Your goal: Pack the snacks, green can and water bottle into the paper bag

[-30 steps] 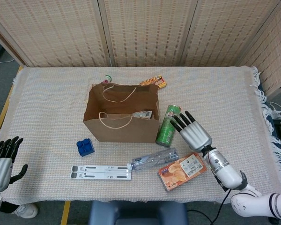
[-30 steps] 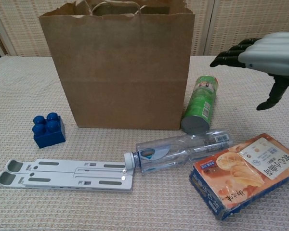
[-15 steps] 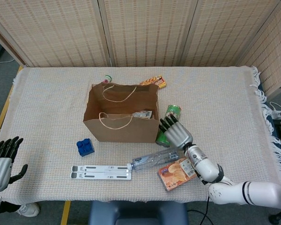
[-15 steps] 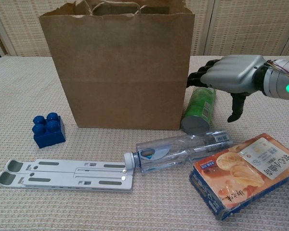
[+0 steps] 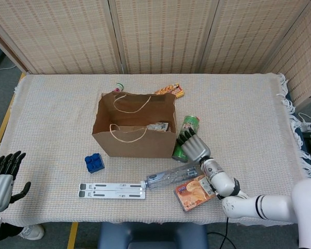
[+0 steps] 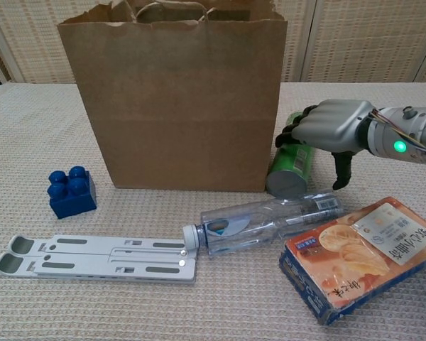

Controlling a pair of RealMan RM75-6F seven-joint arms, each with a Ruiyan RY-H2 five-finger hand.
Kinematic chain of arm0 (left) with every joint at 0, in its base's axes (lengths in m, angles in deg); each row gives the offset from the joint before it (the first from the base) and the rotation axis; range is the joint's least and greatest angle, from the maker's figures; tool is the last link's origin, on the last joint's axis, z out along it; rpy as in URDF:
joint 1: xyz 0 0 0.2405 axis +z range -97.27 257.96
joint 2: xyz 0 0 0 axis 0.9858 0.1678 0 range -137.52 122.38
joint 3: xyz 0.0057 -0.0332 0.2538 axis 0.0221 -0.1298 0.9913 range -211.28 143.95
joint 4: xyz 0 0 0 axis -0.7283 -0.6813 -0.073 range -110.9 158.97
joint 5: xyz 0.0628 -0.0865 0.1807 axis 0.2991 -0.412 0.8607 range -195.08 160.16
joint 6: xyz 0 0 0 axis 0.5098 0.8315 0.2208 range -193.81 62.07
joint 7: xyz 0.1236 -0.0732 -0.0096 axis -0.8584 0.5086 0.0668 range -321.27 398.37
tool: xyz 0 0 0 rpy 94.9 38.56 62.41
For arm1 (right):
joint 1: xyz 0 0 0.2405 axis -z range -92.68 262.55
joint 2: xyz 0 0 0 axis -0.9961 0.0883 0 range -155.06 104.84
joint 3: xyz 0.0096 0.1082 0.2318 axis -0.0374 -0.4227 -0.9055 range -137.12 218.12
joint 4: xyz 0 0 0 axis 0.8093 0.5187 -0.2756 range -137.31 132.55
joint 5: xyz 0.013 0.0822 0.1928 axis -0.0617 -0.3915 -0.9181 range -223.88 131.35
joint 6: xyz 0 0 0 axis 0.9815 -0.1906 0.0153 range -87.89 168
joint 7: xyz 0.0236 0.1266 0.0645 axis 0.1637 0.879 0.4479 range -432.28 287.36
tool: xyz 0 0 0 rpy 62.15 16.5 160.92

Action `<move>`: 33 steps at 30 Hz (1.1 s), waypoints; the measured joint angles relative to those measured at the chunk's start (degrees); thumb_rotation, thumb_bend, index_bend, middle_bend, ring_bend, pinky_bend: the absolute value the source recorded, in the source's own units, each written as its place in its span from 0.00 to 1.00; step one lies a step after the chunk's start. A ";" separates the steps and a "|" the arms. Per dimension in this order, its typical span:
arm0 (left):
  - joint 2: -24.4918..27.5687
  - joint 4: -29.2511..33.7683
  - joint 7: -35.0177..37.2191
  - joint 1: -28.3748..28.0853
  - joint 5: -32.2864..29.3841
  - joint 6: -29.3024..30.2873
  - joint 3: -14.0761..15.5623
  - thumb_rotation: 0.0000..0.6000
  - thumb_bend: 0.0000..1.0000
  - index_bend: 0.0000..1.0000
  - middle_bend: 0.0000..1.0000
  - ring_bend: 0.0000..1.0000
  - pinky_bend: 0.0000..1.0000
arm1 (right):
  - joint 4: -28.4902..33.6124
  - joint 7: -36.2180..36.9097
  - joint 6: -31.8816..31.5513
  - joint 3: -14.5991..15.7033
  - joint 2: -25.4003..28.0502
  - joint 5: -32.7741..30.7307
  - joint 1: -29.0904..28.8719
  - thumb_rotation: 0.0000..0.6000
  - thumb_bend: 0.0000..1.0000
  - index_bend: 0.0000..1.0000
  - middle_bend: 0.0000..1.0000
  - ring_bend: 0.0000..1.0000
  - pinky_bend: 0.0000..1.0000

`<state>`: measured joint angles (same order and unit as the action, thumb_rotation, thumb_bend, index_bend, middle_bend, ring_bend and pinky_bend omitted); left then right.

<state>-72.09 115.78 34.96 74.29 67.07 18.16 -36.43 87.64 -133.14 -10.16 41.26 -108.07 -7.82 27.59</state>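
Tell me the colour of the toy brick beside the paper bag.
The toy brick is dark blue, clearest in the chest view, left of the paper bag.

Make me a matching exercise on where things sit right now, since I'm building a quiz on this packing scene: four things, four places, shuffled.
Things:
1. green can
2. water bottle
3. blue block
4. left hand

Places:
A. lying flat between the grey stand and the snack box
B. near the table's front-left corner, away from all items
C. lying beside the paper bag, right hand on it
D. left of the paper bag's front

Pairs: 1-C, 2-A, 3-D, 4-B
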 measured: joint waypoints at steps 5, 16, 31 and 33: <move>0.02 -0.02 0.21 -0.02 0.02 -0.03 0.01 1.00 0.36 0.00 0.00 0.00 0.00 | -2.79 -0.10 -0.15 0.38 -2.65 -1.20 -1.09 1.00 0.00 0.13 0.13 0.07 0.08; 0.11 -0.19 0.76 -0.04 0.22 -0.05 0.08 1.00 0.36 0.00 0.00 0.00 0.00 | -5.65 -4.32 -2.50 2.96 -5.66 -0.16 -3.14 1.00 0.02 0.16 0.15 0.08 0.09; 0.10 -0.15 0.53 -0.03 0.24 -0.01 0.14 1.00 0.36 0.00 0.00 0.00 0.00 | -0.26 -6.55 -2.14 4.53 -0.13 -2.87 -5.53 1.00 0.02 0.00 0.09 0.00 0.01; 0.10 -0.15 0.56 -0.01 0.25 0.01 0.15 1.00 0.36 0.00 0.00 0.00 0.00 | 0.39 -7.44 -2.36 4.98 0.40 -3.46 -5.98 1.00 0.02 0.00 0.07 0.00 0.00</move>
<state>-71.99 115.64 35.52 74.28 67.32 18.17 -36.28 88.03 -140.59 -12.52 46.25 -107.67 -11.27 21.61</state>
